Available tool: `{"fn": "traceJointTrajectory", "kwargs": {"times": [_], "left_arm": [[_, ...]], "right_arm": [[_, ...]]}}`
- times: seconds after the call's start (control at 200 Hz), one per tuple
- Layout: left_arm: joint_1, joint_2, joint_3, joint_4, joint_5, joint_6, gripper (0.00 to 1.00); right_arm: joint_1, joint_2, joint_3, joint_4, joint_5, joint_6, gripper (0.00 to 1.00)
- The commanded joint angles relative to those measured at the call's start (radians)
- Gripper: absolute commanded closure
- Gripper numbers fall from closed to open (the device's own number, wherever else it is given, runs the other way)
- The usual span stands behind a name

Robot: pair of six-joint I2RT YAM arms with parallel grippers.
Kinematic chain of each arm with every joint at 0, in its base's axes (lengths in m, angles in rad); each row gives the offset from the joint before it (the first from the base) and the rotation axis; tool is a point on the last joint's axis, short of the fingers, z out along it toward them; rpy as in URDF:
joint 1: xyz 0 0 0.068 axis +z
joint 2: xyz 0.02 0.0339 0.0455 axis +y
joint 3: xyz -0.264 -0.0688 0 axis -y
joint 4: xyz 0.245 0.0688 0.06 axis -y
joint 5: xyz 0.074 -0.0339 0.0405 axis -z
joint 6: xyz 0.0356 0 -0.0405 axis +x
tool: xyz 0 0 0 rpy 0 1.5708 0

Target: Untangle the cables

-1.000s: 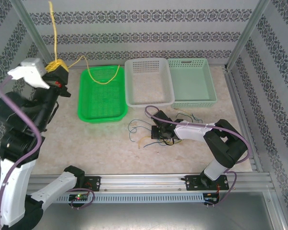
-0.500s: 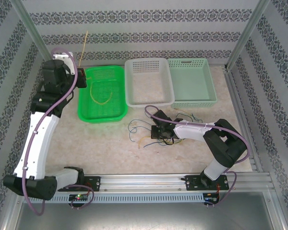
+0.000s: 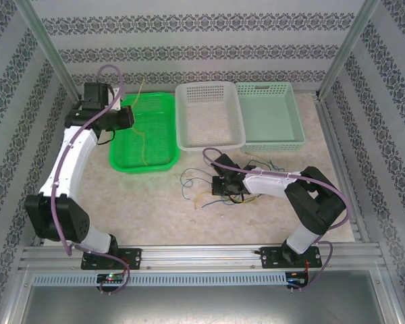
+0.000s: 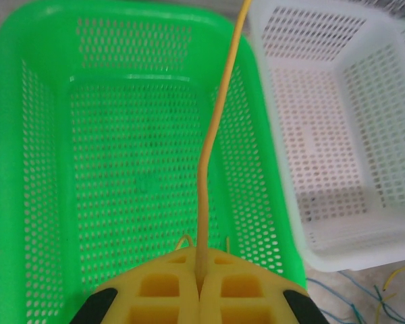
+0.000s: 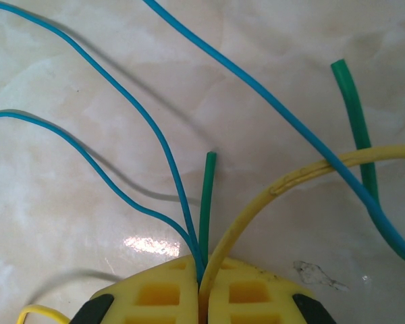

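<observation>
My left gripper [image 3: 129,116] hovers over the left side of the green basket [image 3: 143,167], shut on a yellow cable [image 3: 141,135]. This cable runs from above the basket's far rim down into the basket. In the left wrist view the yellow cable [image 4: 216,135] rises straight out of the closed gripper [image 4: 200,273]. On the table lies a tangle of blue, green and yellow cables [image 3: 197,183]. My right gripper [image 3: 220,187] rests low on it. It is shut [image 5: 200,275] on a blue cable [image 5: 121,101], a green cable [image 5: 206,196] and a yellow cable [image 5: 270,196] together.
A white basket [image 3: 209,145] and a mint basket [image 3: 273,145] stand side by side, right of the green one, at the back. More cable loops [image 3: 266,163] lie just in front of them. Metal posts and patterned walls close in the table.
The left arm swung from high at the far left to above the green basket, bringing the yellow cable with it. The right arm and the tangle stayed put.
</observation>
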State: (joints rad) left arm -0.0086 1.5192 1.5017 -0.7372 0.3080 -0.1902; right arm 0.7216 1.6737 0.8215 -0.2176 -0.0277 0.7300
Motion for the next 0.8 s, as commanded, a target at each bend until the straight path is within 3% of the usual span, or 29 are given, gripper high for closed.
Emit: {"fn": "traceJointTrajectory", "kwargs": {"times": [0.0,0.13,0.29,0.385,0.495,0.595,0.794], "left_arm": [[0.013,0.046,0.03,-0.064,0.021,0.012,0.99],[0.013,0.106,0.028,-0.056,0.031,0.005,0.95],[0.013,0.143,0.032,-0.06,0.041,-0.017,0.8],[0.013,0.13,0.02,-0.055,0.019,-0.024,0.55],[0.013,0.114,0.016,-0.072,-0.006,-0.016,0.32],[0.011,0.084,0.008,-0.081,-0.041,-0.017,0.0],[-0.001,-0.014,-0.026,-0.048,-0.063,-0.025,0.0]], "right_arm": [[0.002,0.127,-0.029,0.096,-0.006,-0.016,0.92],[0.034,0.093,-0.005,0.081,0.035,-0.041,0.87],[0.052,0.052,0.021,0.048,0.044,-0.05,0.8],[0.052,0.023,0.023,0.036,0.053,-0.043,0.76],[0.052,-0.011,0.038,0.014,0.055,-0.05,0.68],[0.052,-0.043,0.056,-0.015,0.059,-0.059,0.6],[0.051,-0.136,0.06,-0.063,0.097,-0.065,0.54]]}}
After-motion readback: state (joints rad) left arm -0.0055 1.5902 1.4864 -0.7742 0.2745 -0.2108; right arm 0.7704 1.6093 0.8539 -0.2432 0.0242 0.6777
